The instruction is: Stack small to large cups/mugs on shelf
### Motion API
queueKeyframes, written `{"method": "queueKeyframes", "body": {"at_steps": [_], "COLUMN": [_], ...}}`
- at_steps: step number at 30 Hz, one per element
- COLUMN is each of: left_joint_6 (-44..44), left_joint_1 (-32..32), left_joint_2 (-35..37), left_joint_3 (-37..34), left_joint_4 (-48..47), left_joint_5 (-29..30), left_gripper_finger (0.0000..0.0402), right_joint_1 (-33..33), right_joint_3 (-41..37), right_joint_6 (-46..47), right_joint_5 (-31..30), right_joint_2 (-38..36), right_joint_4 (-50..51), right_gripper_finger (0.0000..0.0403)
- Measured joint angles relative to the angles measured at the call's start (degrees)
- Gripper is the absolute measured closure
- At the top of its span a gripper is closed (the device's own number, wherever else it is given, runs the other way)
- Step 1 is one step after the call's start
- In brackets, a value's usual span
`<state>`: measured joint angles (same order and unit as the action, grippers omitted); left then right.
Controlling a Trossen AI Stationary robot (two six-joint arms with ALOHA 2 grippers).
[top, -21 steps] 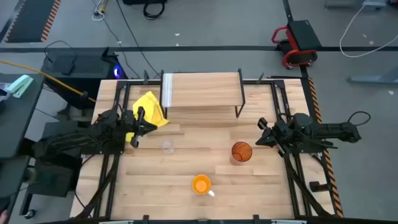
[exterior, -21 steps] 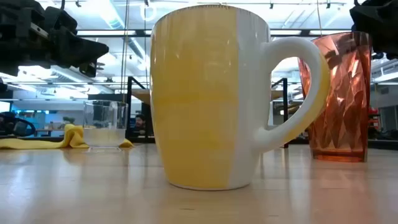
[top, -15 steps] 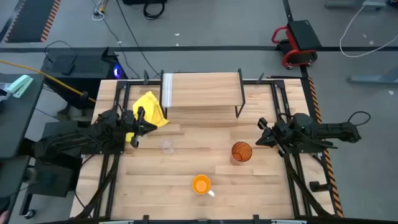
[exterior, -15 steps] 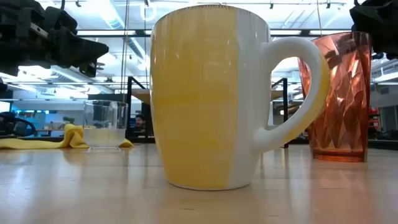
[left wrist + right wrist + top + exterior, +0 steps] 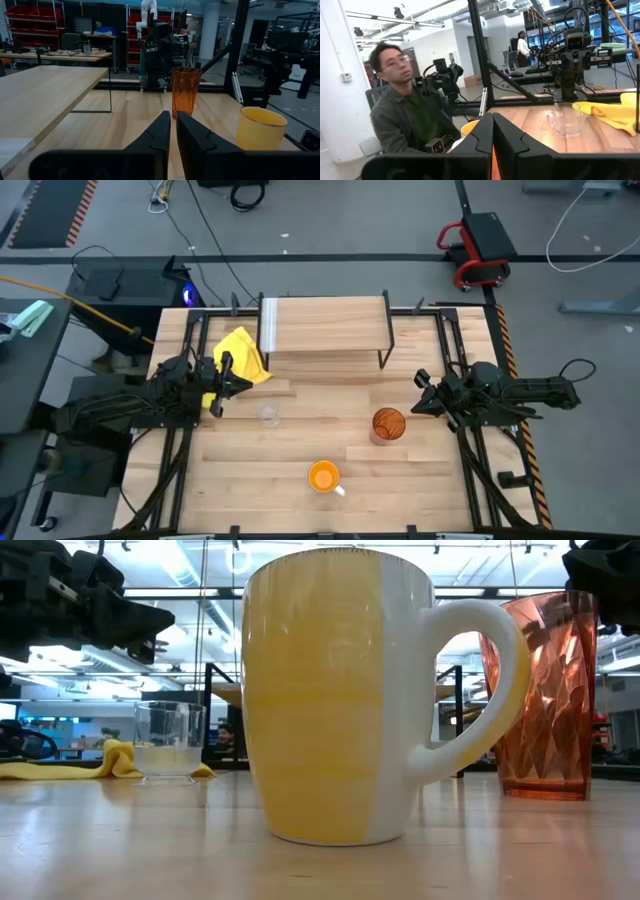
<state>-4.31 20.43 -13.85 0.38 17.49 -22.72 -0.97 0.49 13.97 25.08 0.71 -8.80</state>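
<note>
Cups stood apart on open tabletop: clear glass cup (image 5: 268, 415) mid-left, amber tumbler (image 5: 389, 424) mid-right, orange mug (image 5: 324, 477) near front edge. Shelf (image 5: 325, 326) sat bare at back edge, yellow cloth (image 5: 241, 356) beside its left end. Left gripper (image 5: 243, 378) and right gripper (image 5: 418, 406) hovered, jaws clenched, holding nothing.

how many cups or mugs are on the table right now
3, all on the tabletop, none on the shelf: small clear glass cup near the left gripper, amber tumbler by the right gripper, orange mug at the front edge.
</note>
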Motion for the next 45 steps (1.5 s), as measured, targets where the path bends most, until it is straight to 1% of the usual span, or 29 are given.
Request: {"method": "queueKeyframes", "body": {"at_steps": [8, 18, 28, 38, 45], "left_joint_6": [0.0, 0.0, 0.0, 0.0, 0.0], "left_joint_1": [0.0, 0.0, 0.0, 0.0, 0.0], "left_joint_2": [0.0, 0.0, 0.0, 0.0, 0.0], "left_joint_3": [0.0, 0.0, 0.0, 0.0, 0.0], "left_joint_4": [0.0, 0.0, 0.0, 1.6, 2.3], "left_joint_5": [0.0, 0.0, 0.0, 0.0, 0.0], "left_gripper_finger": [0.0372, 0.0361, 0.0372, 0.0361, 0.0369], "right_joint_1": [0.0, 0.0, 0.0, 0.0, 0.0], "right_joint_3": [0.0, 0.0, 0.0, 0.0, 0.0], "right_joint_6": [0.0, 0.0, 0.0, 0.0, 0.0], "right_joint_5": [0.0, 0.0, 0.0, 0.0, 0.0], "right_joint_2": [0.0, 0.0, 0.0, 0.0, 0.0], "right_joint_4": [0.0, 0.0, 0.0, 0.0, -0.2], "right_gripper_finger": [0.0388, 0.0388, 0.0388, 0.0388, 0.0388]}}
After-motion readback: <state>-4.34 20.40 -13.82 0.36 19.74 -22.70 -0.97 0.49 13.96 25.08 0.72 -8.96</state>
